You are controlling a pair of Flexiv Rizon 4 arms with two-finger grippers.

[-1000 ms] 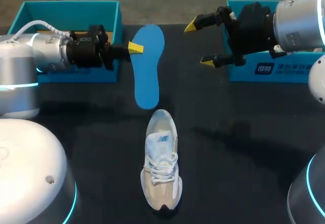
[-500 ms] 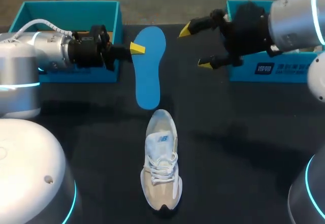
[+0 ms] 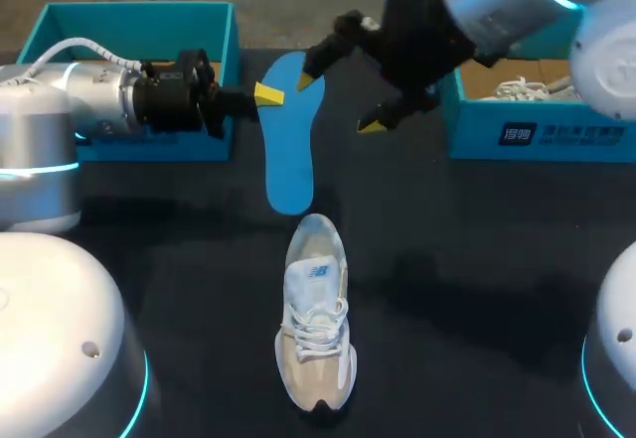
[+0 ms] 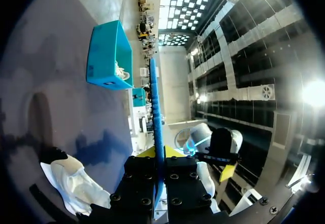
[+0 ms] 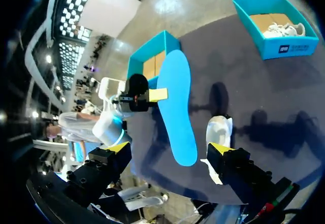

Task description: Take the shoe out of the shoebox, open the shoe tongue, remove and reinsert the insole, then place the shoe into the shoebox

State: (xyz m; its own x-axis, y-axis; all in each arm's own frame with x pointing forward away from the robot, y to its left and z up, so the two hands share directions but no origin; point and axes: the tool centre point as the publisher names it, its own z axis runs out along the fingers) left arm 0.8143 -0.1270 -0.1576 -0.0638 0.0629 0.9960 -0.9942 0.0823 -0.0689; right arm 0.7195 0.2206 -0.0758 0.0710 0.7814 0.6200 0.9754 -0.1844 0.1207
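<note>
Clamped on insole [image 3: 290, 150] beyond shoe [image 3: 316, 319] with left end effector [image 3: 263, 93]; right end effector [image 3: 342, 103] apart; risks dropping on mistimed handover.

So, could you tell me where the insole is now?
In the head view the insole is held in the left claw, between the left box and right box, beyond the shoe.

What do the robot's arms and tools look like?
The left arm and right arm are rounded silver-grey tubes with glowing cyan rings. The left tool and right tool are black, yellow-tipped. A white ribbed cable runs along the left arm.
</note>
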